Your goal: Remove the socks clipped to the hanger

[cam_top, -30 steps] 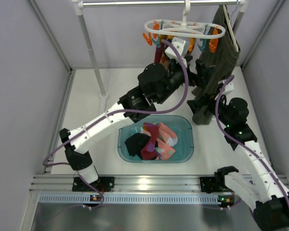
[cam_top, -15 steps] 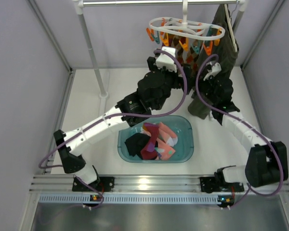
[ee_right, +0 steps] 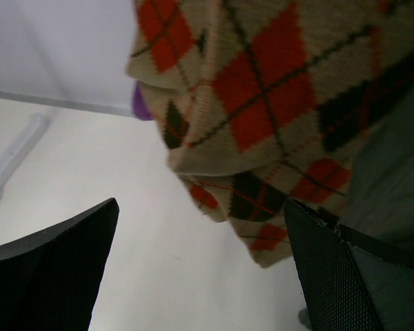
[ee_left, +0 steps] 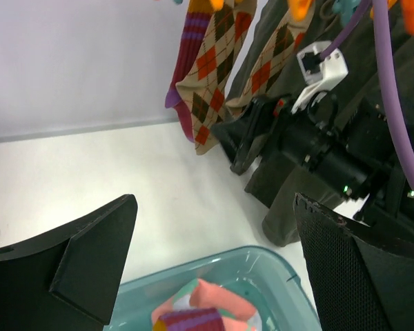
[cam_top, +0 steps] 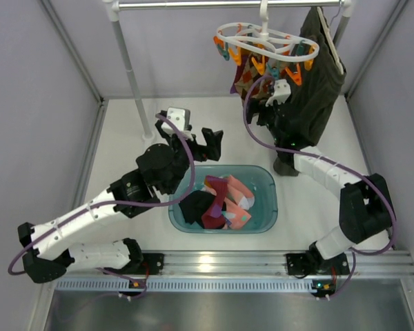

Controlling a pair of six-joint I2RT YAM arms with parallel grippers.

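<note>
Left arm is held high over the worktop (cam_top: 124, 145). The left hand (cam_top: 210, 141) is spread wide and empty, hovering by the far edge of the teal bin (cam_top: 270, 181), which has a pile of socks (cam_top: 217, 203) in it. The right arm reaches up and back, and the right hand (cam_top: 254, 110) is wide apart too, gripping nothing. It's pointed at the argyle socks (cam_top: 243, 79), which are clipped to the hanger (cam_top: 264, 31) and dangling right in front of it.
</note>
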